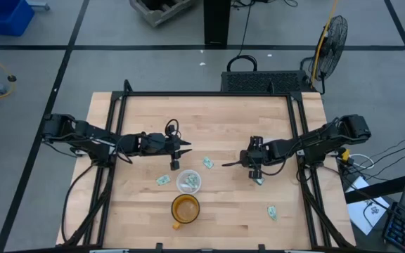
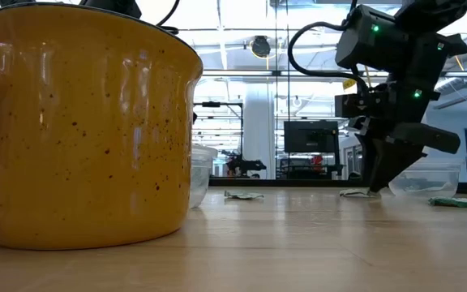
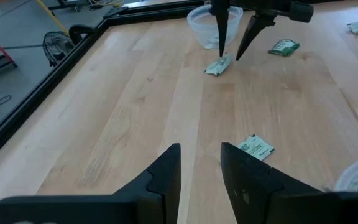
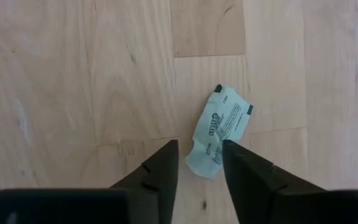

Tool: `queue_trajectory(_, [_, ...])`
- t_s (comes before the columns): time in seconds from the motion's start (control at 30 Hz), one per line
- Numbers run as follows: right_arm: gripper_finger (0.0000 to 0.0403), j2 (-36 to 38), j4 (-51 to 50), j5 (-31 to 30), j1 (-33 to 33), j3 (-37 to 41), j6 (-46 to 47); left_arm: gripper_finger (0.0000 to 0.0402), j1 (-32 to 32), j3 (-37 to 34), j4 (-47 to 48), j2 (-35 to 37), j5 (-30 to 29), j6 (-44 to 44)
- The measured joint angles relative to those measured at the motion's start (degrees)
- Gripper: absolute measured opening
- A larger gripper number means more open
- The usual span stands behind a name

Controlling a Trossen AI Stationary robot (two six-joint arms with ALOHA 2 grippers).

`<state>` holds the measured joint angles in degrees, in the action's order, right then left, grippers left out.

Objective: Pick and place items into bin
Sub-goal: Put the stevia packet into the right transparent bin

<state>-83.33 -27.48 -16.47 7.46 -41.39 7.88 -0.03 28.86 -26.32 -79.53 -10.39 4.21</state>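
Observation:
Small pale green-and-white packets lie flat on the wooden table. One packet [image 4: 219, 130] [image 1: 259, 180] [image 3: 217, 65] lies under my right gripper [image 4: 199, 146] [image 1: 257, 174] [image 2: 375, 188]. That gripper is open and points down, with its tips at table level on either side of the packet's end. My left gripper [image 3: 199, 148] [image 1: 181, 156] is open and hovers left of centre, near another packet [image 3: 255, 147] [image 1: 207, 163]. More packets [image 1: 162, 180] [image 1: 271, 211] lie loose. A clear cup [image 1: 189, 183] holds some packets. My right gripper's open fingers [image 4: 166, 155] come from above, pointing down, and straddle the packet's end [image 4: 204, 163]. The packet lies flat on the table. Whether the fingers touch it I cannot tell.
A yellow speckled mug [image 1: 185, 209] [image 2: 87, 122] stands near the table's near edge, just before the clear cup. A second clear container [image 3: 204, 25] [image 2: 428, 182] sits beyond my right gripper. A black frame [image 1: 209, 93] borders the table. Bare wood lies along the far side.

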Motion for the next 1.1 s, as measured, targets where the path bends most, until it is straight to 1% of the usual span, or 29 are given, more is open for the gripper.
queue_trajectory(0.33, [0.0009,0.0,0.0,-0.1,0.0,0.0,-0.7,0.0120,0.0,0.0,0.0,0.0,0.0,0.0])
queue_trajectory(0.4, [0.0004,0.0,0.0,-0.5,0.0,0.0,-1.5,0.0120,0.0,0.0,0.0,0.0,0.0,0.0])
queue_trajectory(0.6, [0.0001,0.5,3.0,-4.6,0.0,0.0,-4.4,0.0120,0.0,0.0,-0.1,0.0,0.0,0.0])
queue_trajectory(0.7, [0.0001,1.9,3.3,-4.9,0.0,-1.1,-6.5,0.0120,0.0,0.0,-0.1,0.0,0.0,0.0])
queue_trajectory(0.8, [0.0001,4.0,-1.3,-9.2,0.1,-3.8,-6.9,0.0120,0.0,0.0,-0.1,0.0,0.0,0.0])
queue_trajectory(0.9, [0.0001,7.1,-10.3,-14.2,0.5,-7.4,-4.1,0.0120,0.0,0.0,0.0,0.0,0.0,-0.2])
queue_trajectory(0.97, [0.0001,9.2,-18.0,-16.1,0.9,-9.7,0.8,0.0120,0.0,0.0,0.1,0.0,0.0,-0.3])
queue_trajectory(1.03, [0.0001,11.3,-26.0,-16.4,0.9,-11.4,7.8,0.0120,0.0,0.0,0.7,0.0,0.0,-0.3])
queue_trajectory(1.1, [0.0000,13.4,-33.4,-13.1,1.2,-12.0,16.2,0.0120,0.0,0.0,1.2,0.0,0.0,-0.4])
